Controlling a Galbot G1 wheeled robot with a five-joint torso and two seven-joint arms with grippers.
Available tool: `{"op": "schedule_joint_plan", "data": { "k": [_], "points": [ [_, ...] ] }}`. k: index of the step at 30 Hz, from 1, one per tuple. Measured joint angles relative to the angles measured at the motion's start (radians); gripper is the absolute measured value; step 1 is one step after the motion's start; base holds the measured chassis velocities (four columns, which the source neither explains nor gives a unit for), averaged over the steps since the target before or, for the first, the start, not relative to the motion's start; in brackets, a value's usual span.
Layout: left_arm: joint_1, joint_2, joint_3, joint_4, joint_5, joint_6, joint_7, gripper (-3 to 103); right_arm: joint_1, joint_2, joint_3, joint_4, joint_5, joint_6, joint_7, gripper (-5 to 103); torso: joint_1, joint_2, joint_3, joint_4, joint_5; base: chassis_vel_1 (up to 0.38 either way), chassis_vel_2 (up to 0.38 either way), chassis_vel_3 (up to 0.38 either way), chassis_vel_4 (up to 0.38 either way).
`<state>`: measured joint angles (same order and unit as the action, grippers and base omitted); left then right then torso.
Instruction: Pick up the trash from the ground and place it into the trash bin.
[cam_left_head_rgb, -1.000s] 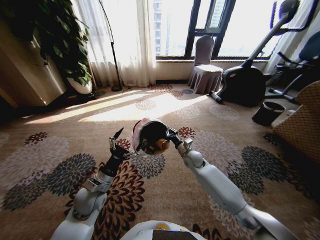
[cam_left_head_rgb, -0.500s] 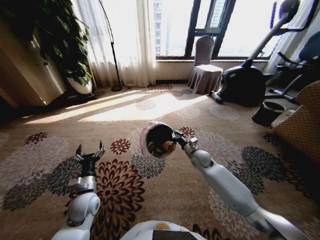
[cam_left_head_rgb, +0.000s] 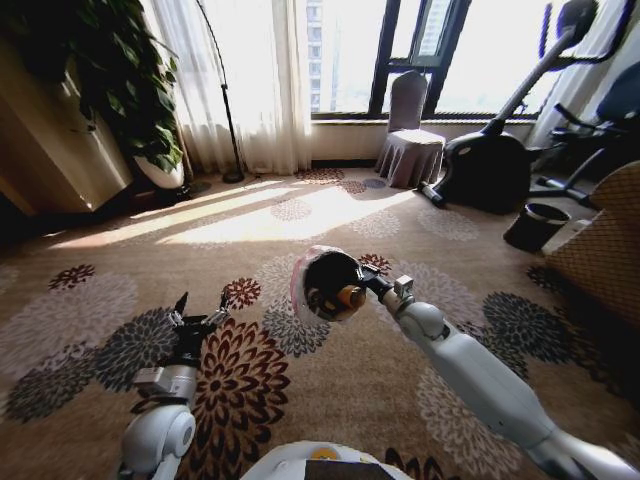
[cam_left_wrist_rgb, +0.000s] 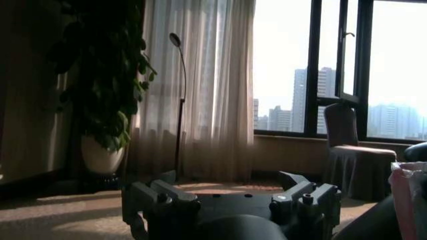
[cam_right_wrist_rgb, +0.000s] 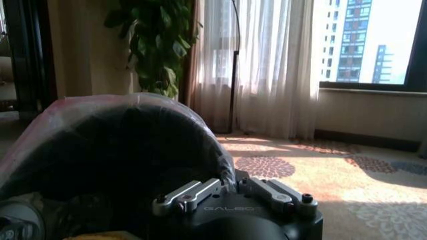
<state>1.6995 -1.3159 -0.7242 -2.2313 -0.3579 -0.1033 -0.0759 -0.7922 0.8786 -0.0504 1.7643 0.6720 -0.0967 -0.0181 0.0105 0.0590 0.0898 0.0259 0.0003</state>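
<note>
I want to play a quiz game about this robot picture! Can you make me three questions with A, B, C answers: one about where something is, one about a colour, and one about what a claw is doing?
1. Where is the trash bin?
A. Standing on the carpet
B. Held up in the air by the right claw
C. On the chair

2. What colour is the bag lining the bin?
A. Pale pink
B. Green
C. Blue

3. What is the left claw doing?
A. Squeezing a bottle
B. Open and empty
C. Holding the bin

Answers: 1 B, the right arm holds the bin tilted above the carpet. 2 A, a pinkish bag puffs over the rim. 3 B, its fingers are spread with nothing between them.
</note>
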Motion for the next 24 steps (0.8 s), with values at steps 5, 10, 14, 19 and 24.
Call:
{"op": "schedule_joint_plan", "data": {
  "k": [5,10,14,19,24],
  "points": [
    [-0.001,0.0,0.0,0.0,0.001,-0.002,0.0,100,-0.11,-0.064,0.08,0.093,0.019,0.033,0.0,0,0.0,0.0,0.0,-0.0001,0.0,0.0,0.0,0.0,0.0],
    [-0.002,0.0,0.001,0.0,0.001,-0.002,0.0,100,-0.267,-0.109,0.213,0.199,-0.017,0.074,0.0,0,0.0,0.0,0.0,-0.0008,0.0,0.0,0.0,0.0,0.0],
    [-0.002,0.0,0.001,0.0,0.001,-0.003,0.0,100,-0.363,-0.105,0.288,0.257,-0.035,0.091,0.0,0,0.0,0.0,0.0,0.0003,-0.0003,0.0,0.0,0.0,0.0],
    [-0.003,0.001,0.001,0.0,0.002,-0.003,0.0,100,-0.496,-0.08,0.386,0.314,-0.06,0.109,0.0,0,0.0,0.0,0.0,-0.0002,-0.0001,0.02,-0.022,-0.015,0.022],
    [-0.003,0.001,0.002,0.001,0.002,-0.004,0.0,100,-0.592,-0.048,0.468,0.361,-0.082,0.13,0.0,0,0.0,0.0,0.0,-0.0001,-0.0004,0.102,-0.099,-0.102,0.098]
  ]
}}
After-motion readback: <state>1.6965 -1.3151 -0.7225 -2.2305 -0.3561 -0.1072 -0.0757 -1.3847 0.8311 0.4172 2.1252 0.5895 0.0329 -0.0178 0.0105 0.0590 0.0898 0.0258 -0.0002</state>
